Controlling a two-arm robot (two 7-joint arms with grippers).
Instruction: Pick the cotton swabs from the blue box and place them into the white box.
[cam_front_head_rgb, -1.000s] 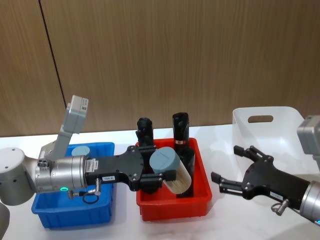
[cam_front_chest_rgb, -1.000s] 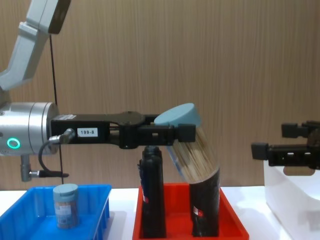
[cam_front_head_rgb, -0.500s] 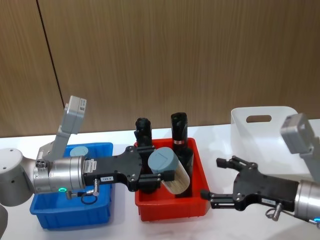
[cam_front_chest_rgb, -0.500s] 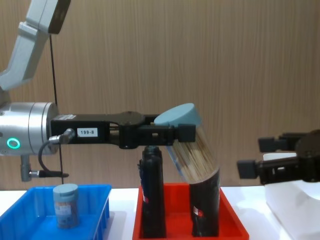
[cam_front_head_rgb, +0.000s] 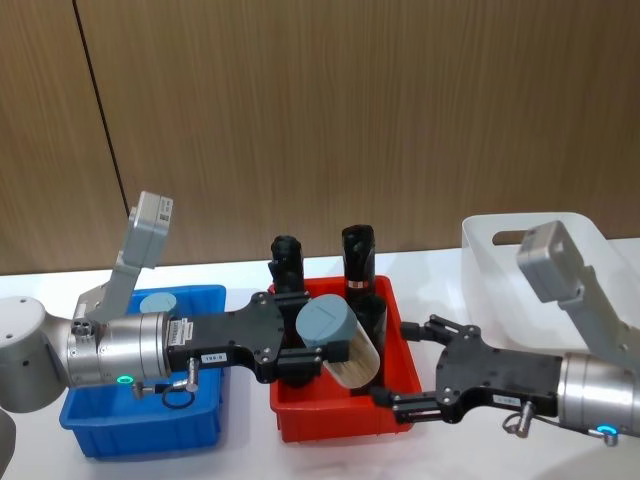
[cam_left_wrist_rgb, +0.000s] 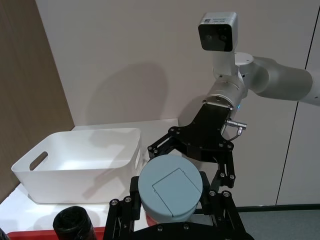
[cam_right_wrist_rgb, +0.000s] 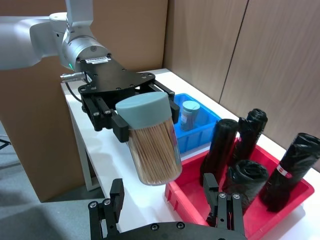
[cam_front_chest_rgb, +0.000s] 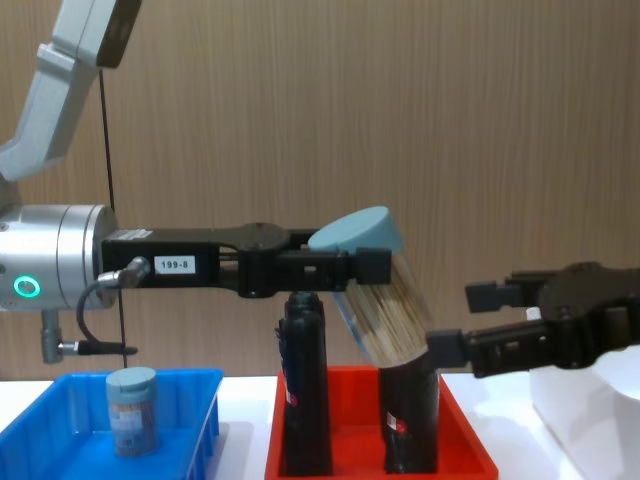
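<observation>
In the head view, my left gripper (cam_front_head_rgb: 315, 335) reaches across from the blue box (cam_front_head_rgb: 140, 432) side. Its fingers are clenched on one cotton swab jar (cam_front_head_rgb: 345, 350), which hangs tilted above the red tray (cam_front_head_rgb: 340, 422) and its black rolls (cam_front_head_rgb: 358, 255). My right gripper (cam_front_head_rgb: 398, 362) sits just beside the jar with fingers spread wide, grasping nothing. A second jar (cam_front_head_rgb: 158, 302) stands in the blue box. The white box (cam_front_head_rgb: 490, 265) stands on the worktop (cam_front_head_rgb: 250, 440) behind my right arm.

In the left wrist view, the jar's lid faces me. Beyond it the right gripper (cam_left_wrist_rgb: 190, 165) is splayed open, with the white box (cam_left_wrist_rgb: 80, 150) farther off.

In the right wrist view, the left fingers pinch the jar (cam_right_wrist_rgb: 152, 137) high up, just under the lid. The clear body slants free below them.

In the chest view, the right gripper (cam_front_chest_rgb: 465, 322) has one finger close to the jar's lower end. I cannot tell whether they touch.

This looks to me like a hand-over, and the risks are plain. If my left fingers let go before the right ones close, the jar drops among the rolls. If the right fingers close off-centre on the slanted body, the jar could twist out or the lid could pop. A low approach could also knock a roll over.
</observation>
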